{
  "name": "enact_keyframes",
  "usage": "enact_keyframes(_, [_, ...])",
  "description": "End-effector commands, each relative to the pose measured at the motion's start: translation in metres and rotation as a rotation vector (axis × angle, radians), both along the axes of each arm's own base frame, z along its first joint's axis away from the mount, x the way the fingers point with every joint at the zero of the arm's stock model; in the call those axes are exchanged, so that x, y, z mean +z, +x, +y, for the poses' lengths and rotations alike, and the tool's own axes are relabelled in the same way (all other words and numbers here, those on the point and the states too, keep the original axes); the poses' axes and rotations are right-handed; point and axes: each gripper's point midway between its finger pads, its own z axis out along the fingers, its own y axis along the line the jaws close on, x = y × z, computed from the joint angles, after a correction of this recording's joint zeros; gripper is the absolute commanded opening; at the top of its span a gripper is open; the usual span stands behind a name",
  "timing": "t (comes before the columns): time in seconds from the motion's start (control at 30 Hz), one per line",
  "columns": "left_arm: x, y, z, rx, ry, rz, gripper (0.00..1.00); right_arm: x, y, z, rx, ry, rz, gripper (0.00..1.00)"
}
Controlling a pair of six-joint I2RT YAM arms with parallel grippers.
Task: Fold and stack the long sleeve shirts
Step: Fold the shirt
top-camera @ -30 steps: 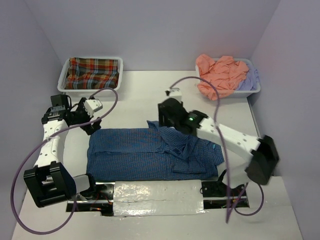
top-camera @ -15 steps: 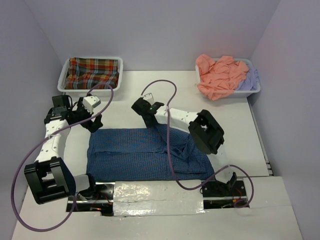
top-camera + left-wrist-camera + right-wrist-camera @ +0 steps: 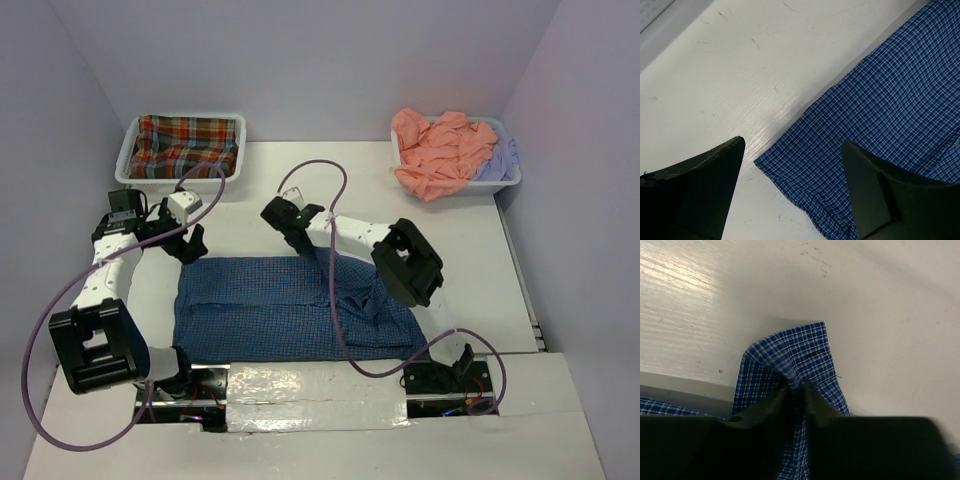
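The blue checked shirt [image 3: 290, 305] lies spread along the table's [image 3: 480, 250] near middle. The left jaws hang released over its far left corner. In the last second the right jaws came down to the shirt's far edge and clenched on a pinch of cloth, probably to begin a fold. No writing is legible.

Four shirts were present: one blue checked shirt [image 3: 270, 305], one red-green plaid shirt [image 3: 185, 145], one salmon orange shirt [image 3: 440, 150] and one pale lavender shirt [image 3: 502, 158]. Two white trays were counted: the left tray [image 3: 170, 186] and the right tray [image 3: 490, 187]. Two hands were counted: the left hand [image 3: 188, 243] and the right hand [image 3: 293, 237]. Two purple cables were counted: the left cable [image 3: 24, 395] and the right cable [image 3: 330, 300]. One desk [image 3: 260, 190] carried them.
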Motion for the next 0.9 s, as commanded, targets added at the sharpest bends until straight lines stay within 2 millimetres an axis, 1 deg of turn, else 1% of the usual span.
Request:
enact_keyframes(0.0, [0.023, 0.009, -0.008, -0.016, -0.065, -0.041, 0.91, -0.006, 0.008, -0.004, 0.005, -0.050, -0.008, 0.18])
enact_keyframes(0.07, [0.029, 0.009, -0.011, -0.012, -0.086, -0.048, 0.90, -0.003, 0.012, -0.009, -0.018, -0.049, -0.024, 0.04])
enact_keyframes(0.1, [0.031, 0.010, -0.012, -0.008, -0.091, -0.053, 0.90, 0.000, 0.014, -0.012, -0.027, -0.047, -0.033, 0.00])
enact_keyframes(0.13, [0.037, 0.012, -0.014, -0.010, -0.089, -0.077, 0.90, 0.005, 0.015, -0.012, -0.033, -0.041, -0.048, 0.00])
enact_keyframes(0.17, [0.039, 0.012, -0.017, -0.003, -0.102, -0.077, 0.90, 0.016, 0.015, -0.015, -0.059, -0.023, -0.074, 0.00])
enact_keyframes(0.2, [0.040, 0.013, -0.020, -0.003, -0.103, -0.081, 0.90, 0.026, 0.019, -0.022, -0.098, -0.035, -0.120, 0.00])
enact_keyframes(0.23, [0.043, 0.015, -0.028, -0.021, -0.101, -0.093, 0.90, 0.035, 0.018, -0.028, -0.125, -0.035, -0.142, 0.00])
enact_keyframes(0.27, [0.046, 0.017, -0.033, -0.023, -0.105, -0.094, 0.90, 0.052, 0.016, -0.034, -0.180, 0.003, -0.182, 0.00])
enact_keyframes(0.3, [0.046, 0.019, -0.035, -0.015, -0.095, -0.091, 0.90, 0.065, 0.017, -0.044, -0.226, 0.001, -0.230, 0.00])
enact_keyframes(0.33, [0.047, 0.020, -0.049, -0.045, -0.092, -0.090, 0.90, 0.089, 0.014, -0.051, -0.263, 0.040, -0.273, 0.00])
enact_keyframes(0.37, [0.051, 0.023, -0.055, -0.043, -0.098, -0.093, 0.90, 0.089, 0.007, -0.060, -0.323, 0.065, -0.290, 0.00])
enact_keyframes(0.4, [0.053, 0.026, -0.069, -0.067, -0.109, -0.090, 0.91, 0.103, -0.002, -0.072, -0.376, 0.103, -0.331, 0.00])
enact_keyframes(0.43, [0.051, 0.024, -0.077, -0.080, -0.122, -0.073, 0.91, 0.118, -0.002, -0.073, -0.383, 0.133, -0.359, 0.00])
enact_keyframes(0.47, [0.057, 0.028, -0.084, -0.094, -0.131, -0.084, 0.91, 0.109, -0.012, -0.082, -0.397, 0.128, -0.353, 0.00])
enact_keyframes(0.5, [0.056, 0.028, -0.098, -0.125, -0.145, -0.071, 0.91, 0.112, -0.019, -0.079, -0.417, 0.179, -0.373, 0.00])
enact_keyframes(0.53, [0.057, 0.030, -0.103, -0.116, -0.164, -0.058, 0.92, 0.110, -0.031, -0.085, -0.419, 0.195, -0.373, 0.00])
enact_keyframes(0.57, [0.063, 0.033, -0.115, -0.143, -0.173, -0.070, 0.92, 0.107, -0.038, -0.084, -0.422, 0.210, -0.370, 0.00])
enact_keyframes(0.6, [0.059, 0.033, -0.129, -0.171, -0.179, -0.048, 0.92, 0.105, -0.047, -0.075, -0.415, 0.249, -0.372, 0.00])
enact_keyframes(0.63, [0.059, 0.033, -0.136, -0.175, -0.191, -0.032, 0.92, 0.095, -0.058, -0.077, -0.400, 0.241, -0.357, 0.00])
enact_keyframes(0.67, [0.061, 0.035, -0.143, -0.189, -0.195, -0.033, 0.92, 0.090, -0.066, -0.076, -0.398, 0.243, -0.354, 0.00])
enact_keyframes(0.7, [0.056, 0.037, -0.150, -0.199, -0.200, -0.018, 0.92, 0.083, -0.081, -0.068, -0.401, 0.263, -0.342, 0.00])
enact_keyframes(0.73, [0.055, 0.035, -0.162, -0.225, -0.208, -0.005, 0.92, 0.073, -0.090, -0.065, -0.388, 0.251, -0.328, 0.00])
enact_keyframes(0.77, [0.053, 0.036, -0.168, -0.237, -0.214, 0.002, 0.92, 0.068, -0.098, -0.058, -0.358, 0.249, -0.319, 0.00])
enact_keyframes(0.8, [0.044, 0.037, -0.173, -0.244, -0.215, 0.027, 0.92, 0.062, -0.105, -0.048, -0.315, 0.239, -0.312, 0.02])
enact_keyframes(0.83, [0.041, 0.036, -0.180, -0.259, -0.220, 0.044, 0.93, 0.050, -0.111, -0.038, -0.256, 0.194, -0.304, 0.04])
enact_keyframes(0.87, [0.038, 0.037, -0.184, -0.270, -0.229, 0.060, 0.93, 0.050, -0.126, -0.017, -0.177, 0.182, -0.313, 0.09])
